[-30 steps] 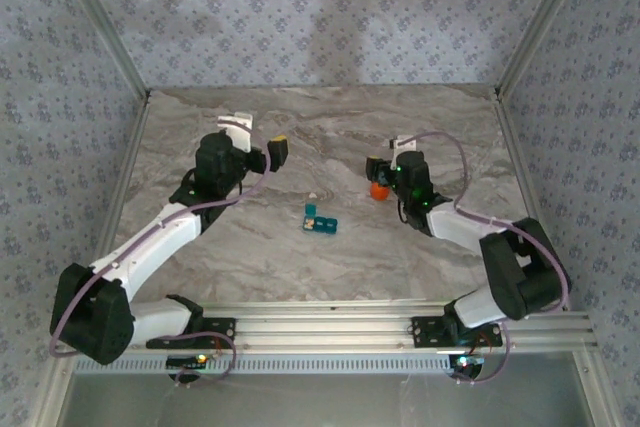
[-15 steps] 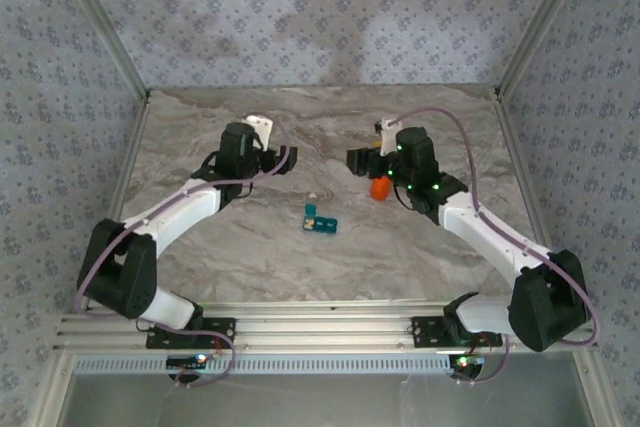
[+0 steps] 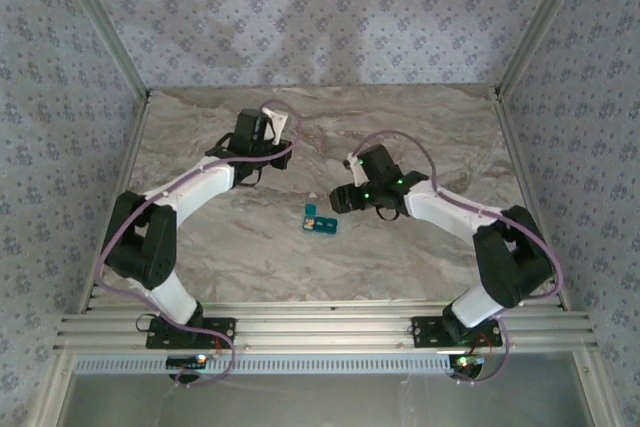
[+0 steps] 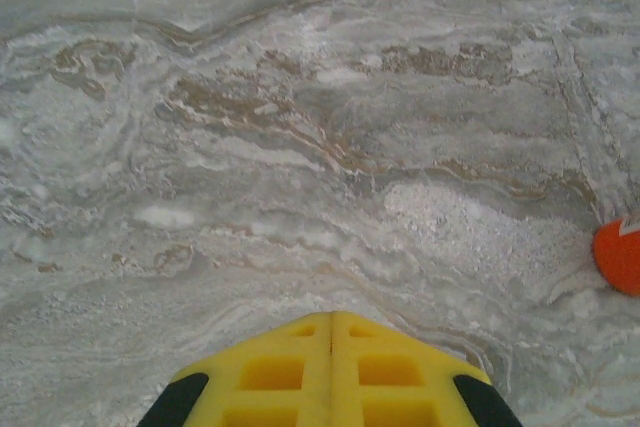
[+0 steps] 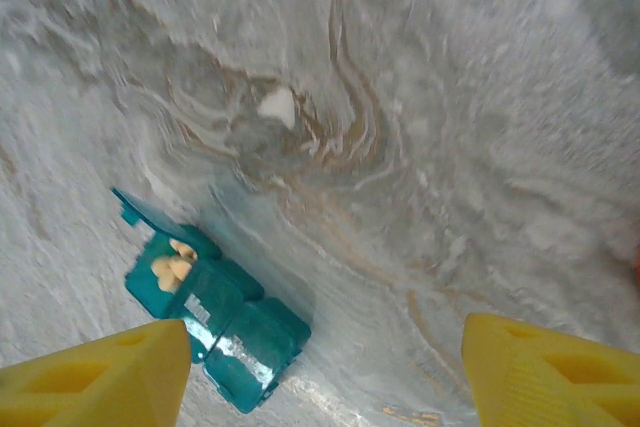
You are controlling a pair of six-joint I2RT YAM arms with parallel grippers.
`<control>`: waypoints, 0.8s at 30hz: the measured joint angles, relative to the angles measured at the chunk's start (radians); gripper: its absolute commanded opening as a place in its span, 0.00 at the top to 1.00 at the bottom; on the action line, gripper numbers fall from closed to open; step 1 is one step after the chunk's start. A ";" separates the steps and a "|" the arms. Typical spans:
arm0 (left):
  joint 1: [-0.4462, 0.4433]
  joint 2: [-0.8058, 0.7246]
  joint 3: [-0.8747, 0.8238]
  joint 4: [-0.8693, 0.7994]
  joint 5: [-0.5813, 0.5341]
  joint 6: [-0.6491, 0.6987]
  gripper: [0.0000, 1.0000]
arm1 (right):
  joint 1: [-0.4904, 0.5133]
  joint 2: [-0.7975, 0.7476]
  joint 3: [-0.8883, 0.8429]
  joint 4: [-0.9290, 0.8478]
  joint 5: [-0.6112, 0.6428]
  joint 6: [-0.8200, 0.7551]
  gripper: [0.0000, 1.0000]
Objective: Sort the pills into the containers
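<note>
Looking down your left wrist camera, you see the left gripper [image 4: 331, 332] clenched, its two yellow halves pressed flat together with nothing between them, over bare marble bench [image 4: 300, 127]. An orange object [image 4: 620, 257] is cut off by the right edge of that view, and you cannot tell from there what it is.

From above, your left arm reaches toward the far part of the bench, left of centre. It is well apart from the containers [image 3: 320, 219], which sit near the middle of the bench. Your right gripper [image 3: 343, 197] hangs just beside them, on their far right side.

Through the right wrist camera its yellow fingers [image 5: 100, 372] stand wide apart, released and holding nothing. The containers, a teal strip, lie below and between them, nearer the left-hand one. The end compartment farthest from the camera has its lid flipped up, and pale pills [image 5: 168, 267] rest inside. The other lids are down. One small pale piece [image 5: 278, 105] lies loose on the marble beyond the strip, apart from it.
</note>
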 measured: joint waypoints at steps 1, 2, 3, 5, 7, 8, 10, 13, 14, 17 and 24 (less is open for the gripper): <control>-0.001 0.002 0.000 -0.008 0.006 0.000 1.00 | 0.007 0.016 0.005 -0.006 0.000 0.000 0.27; -0.003 0.005 0.000 -0.018 0.013 0.000 1.00 | 0.015 0.034 0.012 -0.013 0.000 0.000 0.27; -0.006 0.008 0.000 -0.027 0.019 0.000 1.00 | 0.024 0.049 0.018 -0.019 0.000 0.000 0.27; -0.013 0.016 0.000 -0.040 0.032 0.000 1.00 | 0.038 0.072 0.032 -0.029 0.000 -0.001 0.27; -0.017 0.024 0.000 -0.050 0.045 0.000 1.00 | 0.050 0.090 0.042 -0.037 0.000 -0.002 0.28; -0.020 0.028 0.000 -0.055 0.053 0.000 1.00 | 0.055 0.097 0.047 -0.042 0.001 -0.005 0.28; -0.023 0.035 0.000 -0.058 0.068 0.000 1.00 | 0.063 0.107 0.051 -0.047 0.001 -0.005 0.28; -0.027 0.043 0.000 -0.058 0.089 -0.001 1.00 | 0.073 0.122 0.051 -0.050 0.002 -0.006 0.28; -0.027 0.044 0.000 -0.058 0.095 -0.002 1.00 | 0.075 0.129 0.051 -0.053 0.004 -0.006 0.28; -0.028 0.045 0.000 -0.058 0.113 -0.003 1.00 | 0.077 0.145 0.051 -0.055 0.005 -0.009 0.28; -0.043 0.057 0.000 -0.057 0.148 -0.003 1.00 | 0.076 0.167 0.051 -0.060 0.020 -0.016 0.29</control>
